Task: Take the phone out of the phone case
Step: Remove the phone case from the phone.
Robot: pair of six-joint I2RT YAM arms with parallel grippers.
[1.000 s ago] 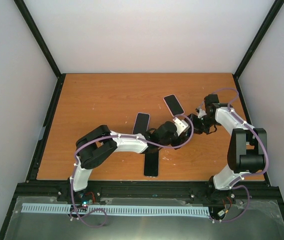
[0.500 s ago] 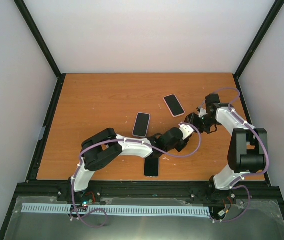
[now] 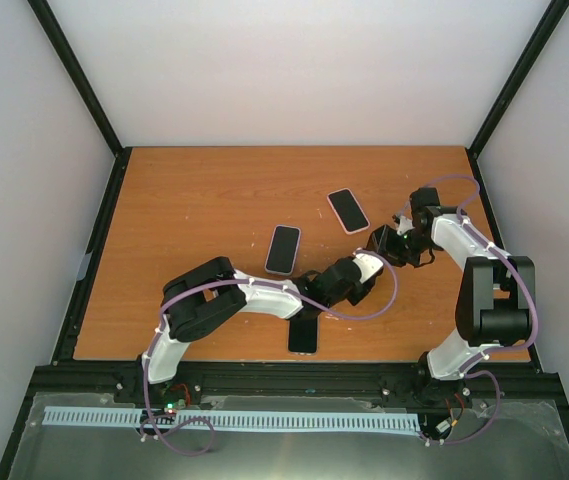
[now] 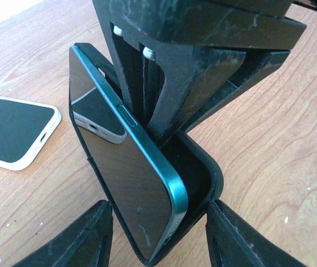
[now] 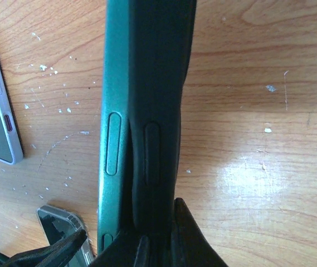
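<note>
Right fingers (image 5: 187, 240) pinch the phone case (image 5: 161, 83) edge; left fingers (image 4: 74, 245) stand spread either side of the half-peeled phone (image 4: 126, 167).

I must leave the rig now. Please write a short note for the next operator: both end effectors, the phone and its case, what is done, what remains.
The right end effector is shut on the phone case and holds it up on end.
The left end effector is open, one finger on either side of the lower end.
The phone is teal and partly peeled out: one long edge is free, the lower end sits in the case.
Done: phone loosened.
Left: grip the phone, pull it free.
</note>
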